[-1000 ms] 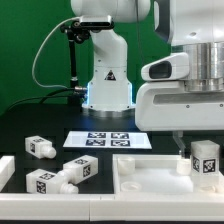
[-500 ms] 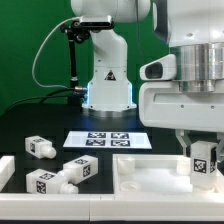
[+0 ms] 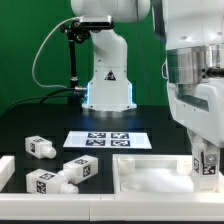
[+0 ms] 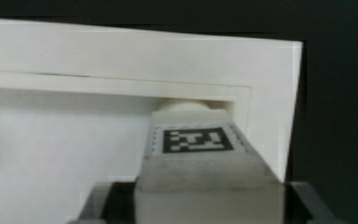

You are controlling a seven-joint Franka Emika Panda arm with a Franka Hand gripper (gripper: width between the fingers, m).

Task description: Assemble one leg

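My gripper (image 4: 197, 205) is clamped on the leg (image 4: 197, 150), its fingers (image 4: 108, 203) flanking the tagged blocky end. The leg stands upright at the inside corner of the white tray-like panel (image 4: 87, 70), apparently touching its floor. I judge the leg light, rigid and smooth plastic; the flat sides of the blocky end are the correct hold. Three spare legs (image 3: 78, 170) lie beside the panel on the exterior view's left. Beyond the panel lies the marker board (image 3: 108, 140).
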